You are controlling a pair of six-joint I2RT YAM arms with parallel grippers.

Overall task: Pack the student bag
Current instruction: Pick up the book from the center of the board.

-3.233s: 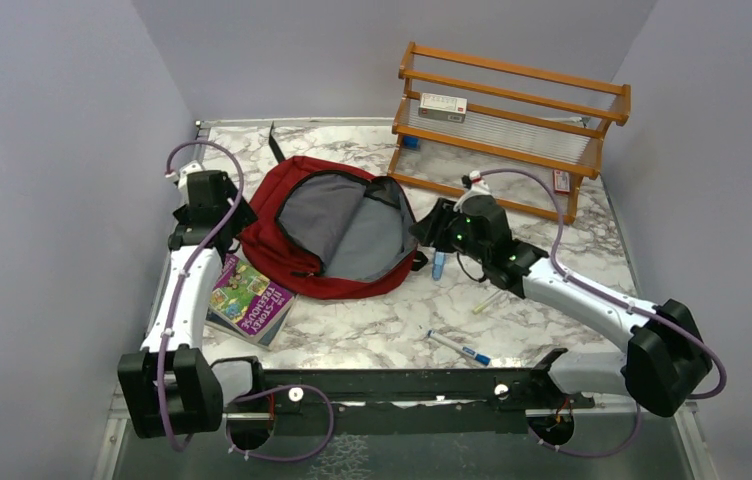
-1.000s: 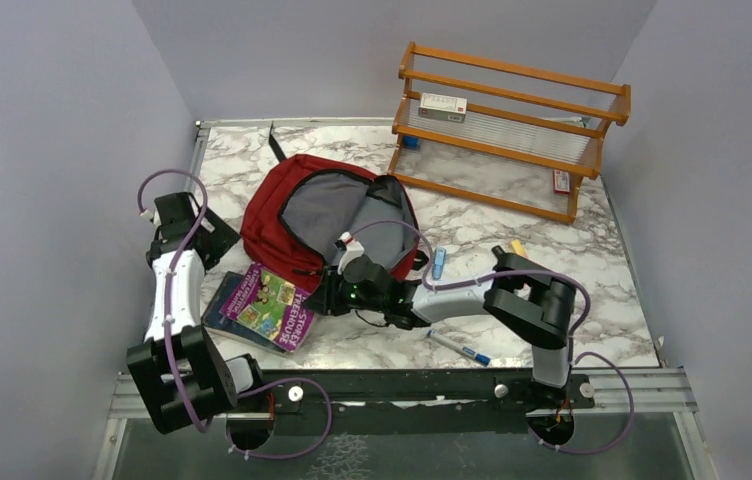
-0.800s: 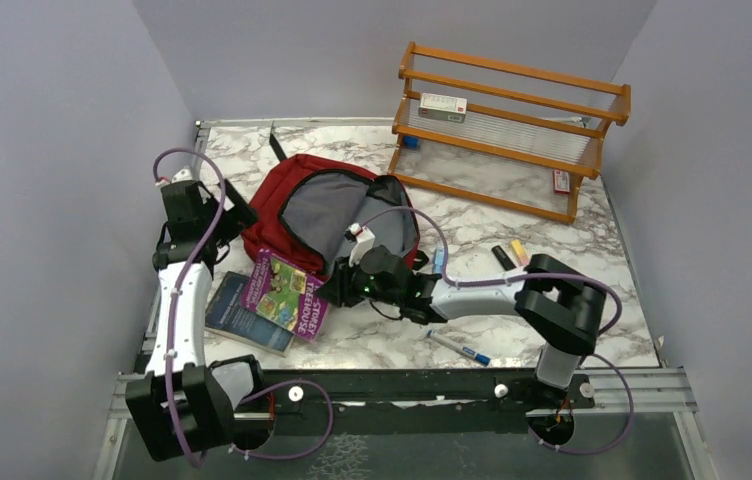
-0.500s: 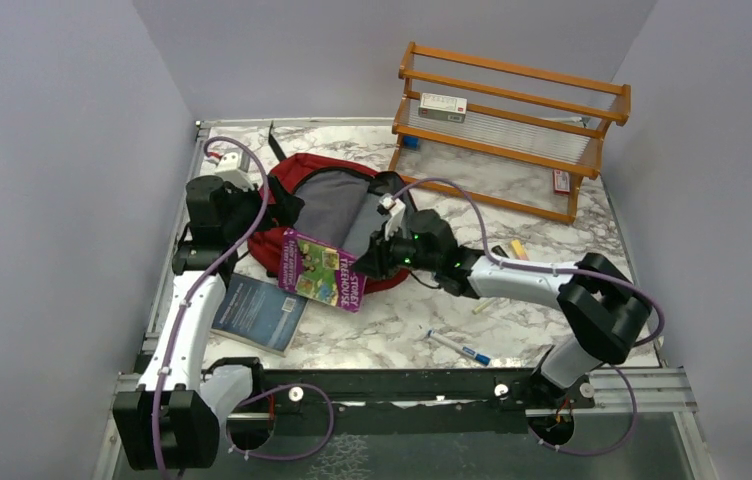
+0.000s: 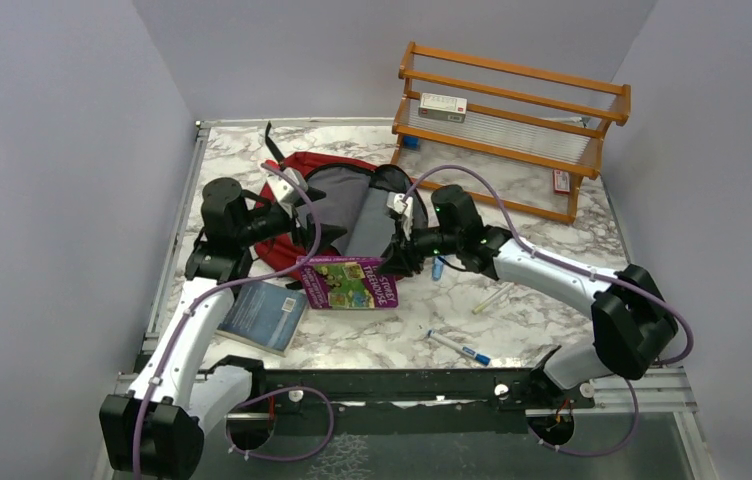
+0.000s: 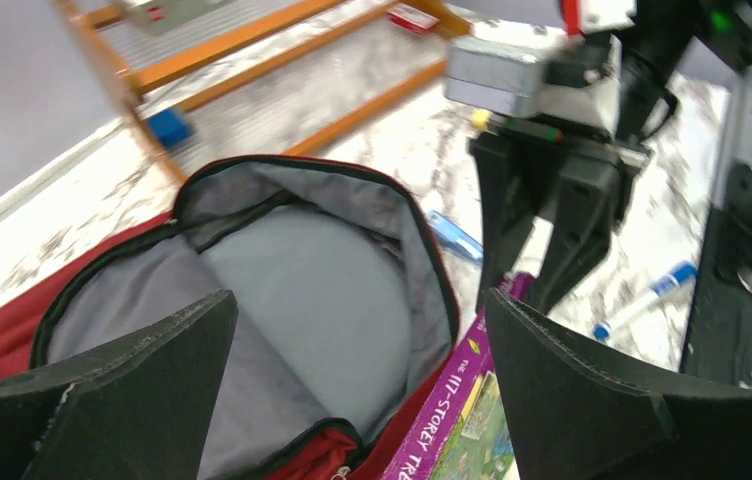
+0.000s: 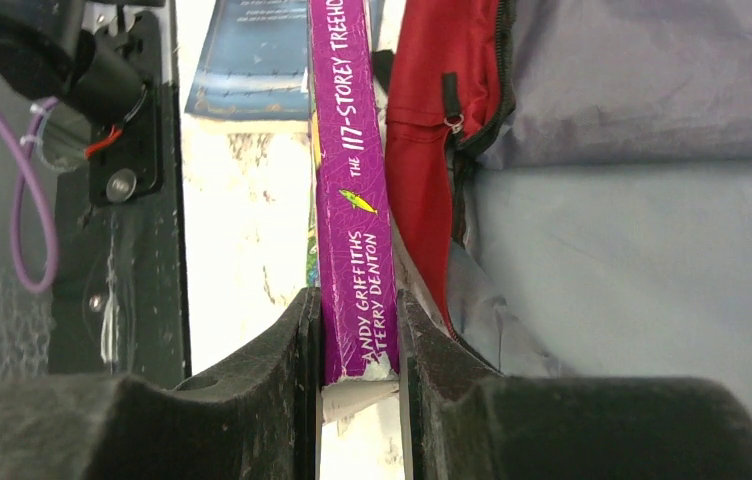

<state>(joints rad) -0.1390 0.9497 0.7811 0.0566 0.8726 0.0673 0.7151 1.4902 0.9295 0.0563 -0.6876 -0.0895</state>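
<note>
The student bag (image 5: 352,215) lies open at the back middle of the table, its grey lining facing up inside the dark-red shell (image 6: 302,300). My right gripper (image 5: 392,262) is shut on the spine end of a purple book (image 5: 347,283), holding it on edge at the bag's near rim. In the right wrist view the purple book (image 7: 347,180) runs away from the right gripper (image 7: 357,300), right beside the red zipper edge (image 7: 422,150). My left gripper (image 5: 297,215) hangs open over the bag's left rim, nothing between its fingers (image 6: 152,380). The left gripper (image 6: 357,300) points nearly level across the bag toward the right gripper.
A dark blue book (image 5: 264,315) lies on the table left of the purple one. A wooden rack (image 5: 512,130) with a white box (image 5: 442,107) stands at the back right. A blue-capped marker (image 5: 460,350) and a pen (image 5: 492,297) lie near the front.
My right gripper has lifted the purple book off the blue one and carried it right and up to the bag's near rim. My left arm has swung from the table's left side over the bag.
</note>
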